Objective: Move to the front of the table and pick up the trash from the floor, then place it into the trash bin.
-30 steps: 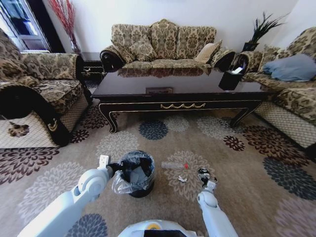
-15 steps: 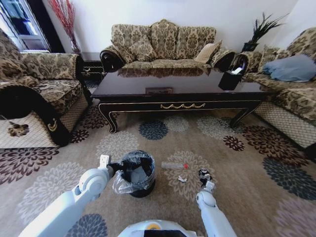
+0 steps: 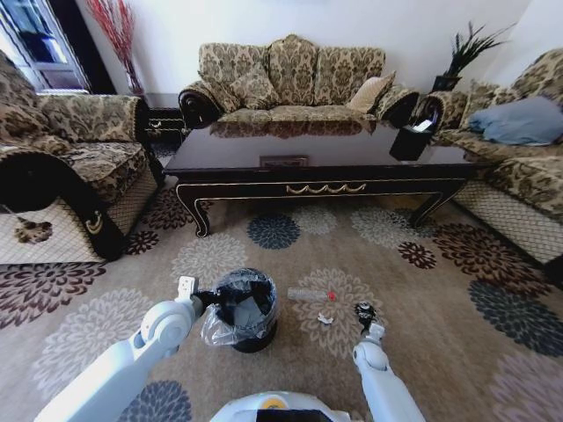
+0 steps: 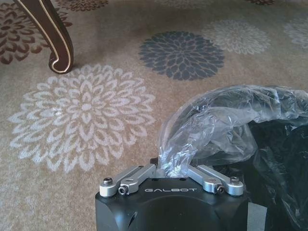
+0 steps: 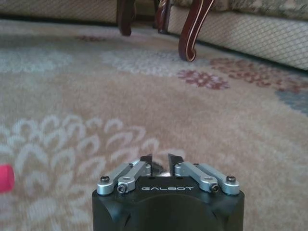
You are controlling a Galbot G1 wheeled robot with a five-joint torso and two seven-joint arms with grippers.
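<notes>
Nearest, the left gripper [image 4: 171, 169] is seen clamped on the plastic liner at the rim of the trash bin [image 3: 244, 308], its jaws closed on the bag. The right gripper [image 3: 365, 313] is held low over the carpet, jaws nearly shut around a small shiny piece of trash [image 5: 160, 169]. A white scrap [image 3: 325, 319] and a clear bottle [image 3: 310, 294] are left lying just beyond the bin. Farther off stands the coffee table [image 3: 321, 156]. The tiny piece could be dropped if it is only pinched at its edge, or the liner could be pulled loose.
</notes>
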